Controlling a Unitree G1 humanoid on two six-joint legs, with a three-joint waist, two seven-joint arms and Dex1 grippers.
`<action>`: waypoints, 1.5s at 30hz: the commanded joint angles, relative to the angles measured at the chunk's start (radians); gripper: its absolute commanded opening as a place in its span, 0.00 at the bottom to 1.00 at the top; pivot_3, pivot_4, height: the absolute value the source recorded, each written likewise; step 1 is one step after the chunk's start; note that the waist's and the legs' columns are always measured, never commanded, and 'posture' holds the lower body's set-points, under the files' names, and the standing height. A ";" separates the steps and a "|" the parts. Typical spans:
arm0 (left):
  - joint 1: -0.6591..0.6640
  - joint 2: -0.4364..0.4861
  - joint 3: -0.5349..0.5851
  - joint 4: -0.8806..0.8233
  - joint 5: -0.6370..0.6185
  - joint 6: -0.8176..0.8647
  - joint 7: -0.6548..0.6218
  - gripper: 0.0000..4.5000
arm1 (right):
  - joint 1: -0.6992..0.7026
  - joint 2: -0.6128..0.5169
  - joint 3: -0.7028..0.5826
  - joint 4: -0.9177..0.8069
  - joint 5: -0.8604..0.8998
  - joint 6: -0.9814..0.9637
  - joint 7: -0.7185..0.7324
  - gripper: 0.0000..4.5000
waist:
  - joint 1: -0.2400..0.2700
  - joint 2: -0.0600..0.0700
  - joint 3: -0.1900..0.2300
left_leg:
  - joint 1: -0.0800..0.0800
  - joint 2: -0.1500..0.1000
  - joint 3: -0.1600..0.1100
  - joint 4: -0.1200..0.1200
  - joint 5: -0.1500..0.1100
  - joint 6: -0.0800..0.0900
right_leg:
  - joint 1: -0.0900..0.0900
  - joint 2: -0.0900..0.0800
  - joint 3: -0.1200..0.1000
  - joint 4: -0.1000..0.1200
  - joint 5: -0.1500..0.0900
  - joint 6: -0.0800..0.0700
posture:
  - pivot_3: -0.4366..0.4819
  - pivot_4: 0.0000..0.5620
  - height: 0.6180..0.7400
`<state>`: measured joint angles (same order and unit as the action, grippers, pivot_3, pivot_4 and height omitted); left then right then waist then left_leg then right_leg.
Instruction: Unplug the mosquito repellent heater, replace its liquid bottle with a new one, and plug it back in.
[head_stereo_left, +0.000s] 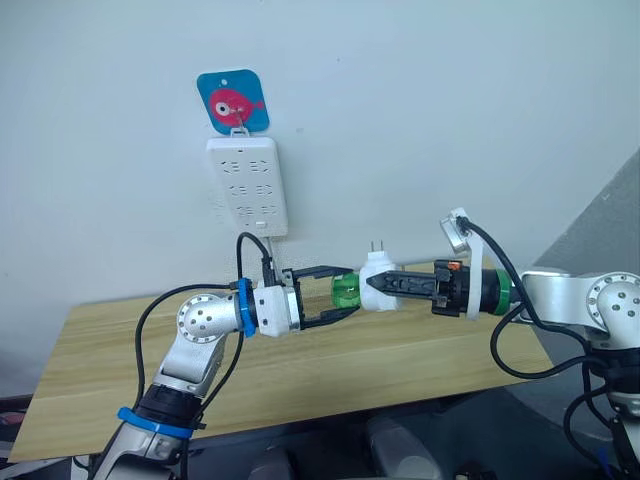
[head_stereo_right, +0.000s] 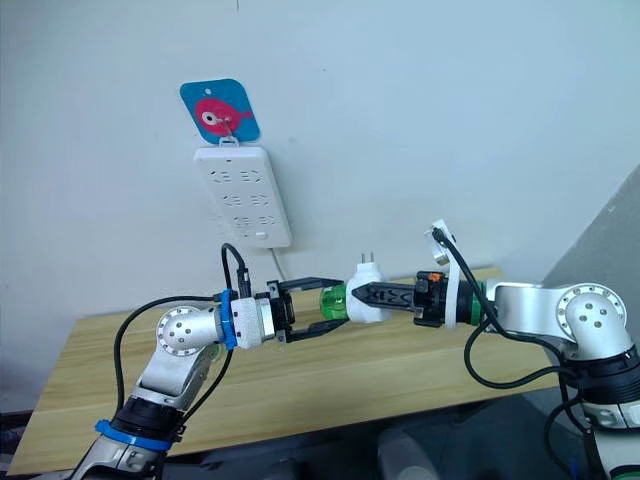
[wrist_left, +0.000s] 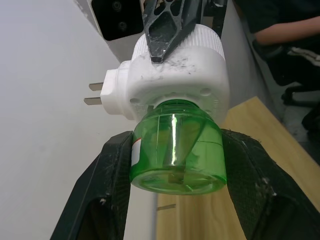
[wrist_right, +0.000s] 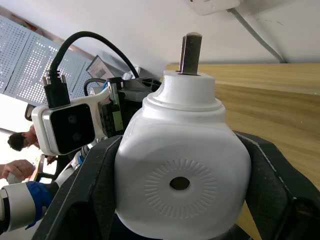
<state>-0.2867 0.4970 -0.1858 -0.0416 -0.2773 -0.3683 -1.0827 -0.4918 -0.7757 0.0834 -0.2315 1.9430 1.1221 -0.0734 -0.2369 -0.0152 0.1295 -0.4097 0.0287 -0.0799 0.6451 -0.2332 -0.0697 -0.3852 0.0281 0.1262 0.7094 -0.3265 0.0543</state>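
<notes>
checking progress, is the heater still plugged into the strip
Unplugged: the small white rounded plastic heater is held in mid-air, bare prongs showing, away from the white wall power strip.

We see the heater (head_stereo_left: 378, 280), white and rounded, unplugged and held in the air above the table, prongs pointing up. Its green bottle (head_stereo_left: 345, 292) is still screwed in, sticking out sideways toward our left.

It looked like a robotics lab: a plain wall behind the gripper, a hung power strip (head_stereo_left: 248, 185), a bare wooden table (head_stereo_left: 300, 375) below, perforated panels (wrist_right: 30, 60).
</notes>
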 joint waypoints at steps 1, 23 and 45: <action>-0.011 0.065 -0.014 -0.128 -0.139 0.293 -0.033 0.51 | -0.041 -0.003 -0.001 -0.061 0.029 0.002 0.020 0.67 | -0.002 0.000 0.000 | 0.000 0.000 0.000 0.000 0.000 0.000 | 0.000 0.000 0.000 0.000 0.000 0.000 | 0.22 0.19 0.87; -0.122 0.227 0.088 -0.207 -0.453 0.963 -0.121 0.93 | -0.044 -0.065 -0.017 -0.109 -0.007 -0.015 0.116 0.67 | 0.007 0.001 0.007 | -0.004 0.001 -0.001 -0.001 0.000 0.000 | -0.003 0.001 -0.001 -0.004 0.000 -0.001 | 0.23 0.19 0.87; -0.031 0.021 0.075 -0.157 -0.124 0.325 -0.096 0.93 | 0.089 0.006 -0.076 -0.114 0.029 -0.095 0.040 0.67 | 0.042 0.002 0.008 | -0.006 0.000 -0.001 0.000 0.000 0.000 | -0.002 0.002 0.001 -0.007 0.000 -0.001 | 0.22 0.19 0.87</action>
<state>-0.3008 0.5198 -0.1102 -0.1980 -0.4132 -0.0060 -1.1704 -0.4013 -0.7753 0.0477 -0.3148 1.9459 1.0450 -0.0348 -0.1947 -0.0136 0.1372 -0.4154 0.0290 -0.0809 0.6452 -0.2334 -0.0696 -0.3869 0.0296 0.1267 0.7026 -0.3264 0.0538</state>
